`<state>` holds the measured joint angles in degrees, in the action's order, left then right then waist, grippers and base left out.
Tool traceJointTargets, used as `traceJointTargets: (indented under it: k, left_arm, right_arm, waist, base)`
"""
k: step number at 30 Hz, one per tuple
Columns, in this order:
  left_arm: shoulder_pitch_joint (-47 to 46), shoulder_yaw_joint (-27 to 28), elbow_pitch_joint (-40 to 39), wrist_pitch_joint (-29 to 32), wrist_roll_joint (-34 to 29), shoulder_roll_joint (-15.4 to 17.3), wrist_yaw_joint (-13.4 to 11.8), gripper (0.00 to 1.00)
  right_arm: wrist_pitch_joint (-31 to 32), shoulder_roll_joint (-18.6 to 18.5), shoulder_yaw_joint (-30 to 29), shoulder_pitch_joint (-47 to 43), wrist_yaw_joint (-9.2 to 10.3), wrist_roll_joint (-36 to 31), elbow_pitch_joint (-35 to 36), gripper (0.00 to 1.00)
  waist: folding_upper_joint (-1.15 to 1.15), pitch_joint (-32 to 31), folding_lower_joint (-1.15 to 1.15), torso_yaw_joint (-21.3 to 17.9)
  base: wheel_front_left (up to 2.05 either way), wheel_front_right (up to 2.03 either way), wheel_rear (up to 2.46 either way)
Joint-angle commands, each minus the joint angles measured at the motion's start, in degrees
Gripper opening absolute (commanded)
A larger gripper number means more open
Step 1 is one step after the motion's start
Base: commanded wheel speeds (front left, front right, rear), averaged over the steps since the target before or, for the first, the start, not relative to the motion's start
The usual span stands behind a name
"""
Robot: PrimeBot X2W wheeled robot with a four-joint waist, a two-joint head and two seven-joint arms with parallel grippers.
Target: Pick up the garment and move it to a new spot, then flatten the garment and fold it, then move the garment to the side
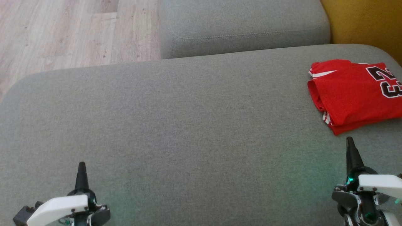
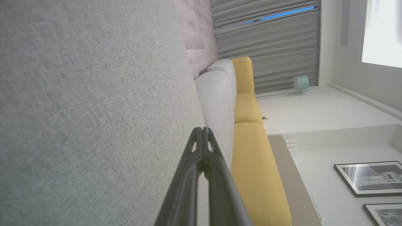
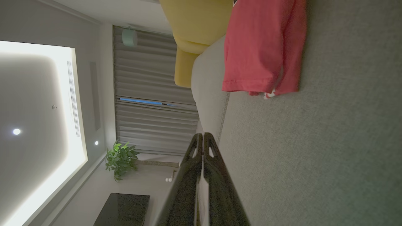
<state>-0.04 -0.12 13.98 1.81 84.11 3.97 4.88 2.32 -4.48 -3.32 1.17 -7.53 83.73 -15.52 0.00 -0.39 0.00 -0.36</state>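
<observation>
Tools first: the right tool [image 1: 349, 139] has its two dark fingers pressed together on nothing, its tip just short of the jersey's near corner and not touching it. The left tool [image 1: 82, 164], also closed and empty, hovers well away from the jersey over bare fabric. The jersey [image 1: 351, 91], red with a black number, lies folded in a neat stack at the right end of the grey sofa seat [image 1: 188, 110], partly cut off by the edge of the head view. From that, the fold and the move aside look done, so the task seems at its end; the next move probably calls only for keeping both arms clear of the jersey. Beyond the jersey sit a second grey cushion [image 1: 245, 28] and a yellow sofa [image 1: 361, 18], with wooden floor [image 1: 62, 31] far off to its other side. Nothing stands between either tool and the jersey.
</observation>
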Motion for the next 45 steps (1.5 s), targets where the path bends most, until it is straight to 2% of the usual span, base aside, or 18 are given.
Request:
traceJointTargets:
  k: [1, 15, 45]
  left_arm:
    - [-3.43, 2.06, -1.41, 0.44, 1.34, 0.69, 0.58, 0.0]
    - [-5.96, 4.32, -0.04, 2.82, 9.99, 0.58, 2.6, 0.0]
    - [-6.01, 5.03, -0.01, 3.39, 9.39, 0.07, 2.6, 0.0]
  right_arm:
    - [0.42, -0.27, 0.56, 3.41, 0.04, 1.41, 1.8, 0.0]
    - [2.74, 0.32, -1.42, 4.85, 0.04, 9.91, 1.6, 0.0]
    - [3.2, 0.72, -2.0, 4.9, 0.04, 9.43, 1.56, 0.0]
  waist:
    - [0.0, 0.03, 0.0, 0.03]
    - [0.0, 0.57, 0.0, 0.37]
    - [0.0, 0.57, 0.0, 0.37]
  base:
    - [0.0, 0.0, 0.0]
    - [0.0, 0.0, 0.0]
    - [0.0, 0.0, 0.0]
